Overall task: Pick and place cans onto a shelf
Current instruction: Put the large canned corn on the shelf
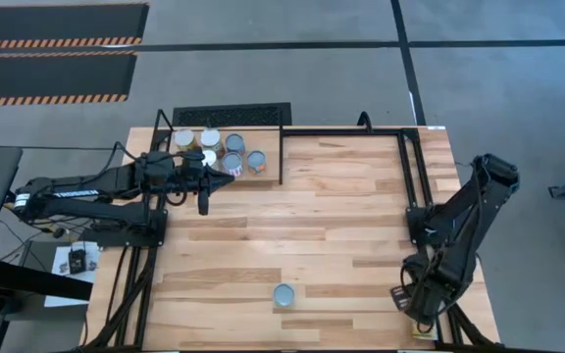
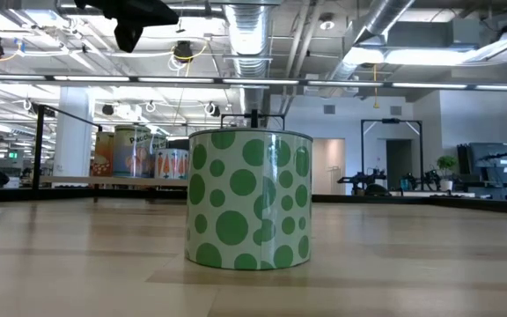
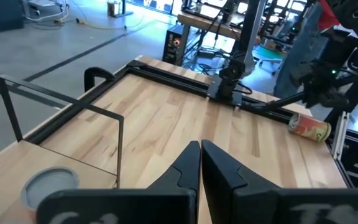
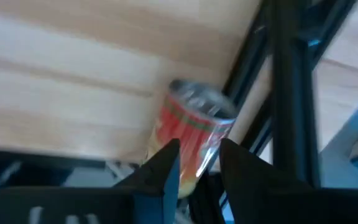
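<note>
Several cans [image 1: 222, 149] stand on the shelf [image 1: 271, 142] at the table's far left, and they show far back in the low view [image 2: 139, 154]. My left gripper [image 3: 201, 163] hovers shut over the shelf [image 1: 222, 175], pointing toward the table's right edge, beside a silver can top [image 3: 48, 185]. A green-dotted can [image 2: 250, 199] stands upright alone near the front edge [image 1: 284, 295]. A red-labelled can [image 4: 194, 134] lies on its side by the black frame at the near right edge [image 3: 309, 127]. My right gripper [image 4: 199, 171] points down over it, open. My right gripper comes from above at the lying red-labelled can. The can's lower end [image 4: 191, 174] shows between the two fingers in the wrist view. Whether the fingers touch it I cannot tell.
Black frame rails [image 1: 412, 167] run along the table's far and right sides. The shelf's thin black rods [image 3: 120, 146] stand up just ahead of my left gripper. Bare planks [image 1: 332, 216] lie between the two arms.
</note>
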Robot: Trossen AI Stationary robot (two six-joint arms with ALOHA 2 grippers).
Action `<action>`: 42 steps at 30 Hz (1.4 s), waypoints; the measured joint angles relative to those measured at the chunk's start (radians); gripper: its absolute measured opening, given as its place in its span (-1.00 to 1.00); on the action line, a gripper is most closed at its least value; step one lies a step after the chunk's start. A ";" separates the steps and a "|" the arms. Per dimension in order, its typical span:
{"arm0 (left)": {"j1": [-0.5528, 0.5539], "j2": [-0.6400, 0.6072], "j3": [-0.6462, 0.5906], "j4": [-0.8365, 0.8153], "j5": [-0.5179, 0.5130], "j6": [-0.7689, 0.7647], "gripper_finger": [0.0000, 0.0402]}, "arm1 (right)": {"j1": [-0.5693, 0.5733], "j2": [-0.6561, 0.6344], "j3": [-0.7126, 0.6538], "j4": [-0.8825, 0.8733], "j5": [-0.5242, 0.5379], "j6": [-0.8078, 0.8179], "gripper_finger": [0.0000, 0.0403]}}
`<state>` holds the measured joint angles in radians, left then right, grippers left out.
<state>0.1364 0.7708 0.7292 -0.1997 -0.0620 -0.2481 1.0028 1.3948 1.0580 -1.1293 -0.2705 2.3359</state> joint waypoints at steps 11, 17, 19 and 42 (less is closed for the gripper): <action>-0.029 0.000 0.000 0.000 -0.003 0.000 -1.00 | 0.055 0.094 0.001 0.158 -0.103 -0.155 -0.94; -0.045 0.000 0.000 0.000 -0.024 -0.001 -1.00 | 0.089 0.189 0.001 0.255 -0.207 -0.197 -0.91; -0.048 0.000 0.001 0.000 -0.030 -0.001 -1.00 | 0.100 0.211 0.001 0.272 -0.226 -0.198 -0.95; -0.050 0.000 0.001 0.008 -0.055 -0.017 -1.00 | 0.026 0.117 0.002 0.291 -0.147 -0.361 -0.94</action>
<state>0.0864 0.7708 0.7303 -0.1921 -0.1169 -0.2650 1.0286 1.5120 1.0602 -0.8383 -0.4178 1.9752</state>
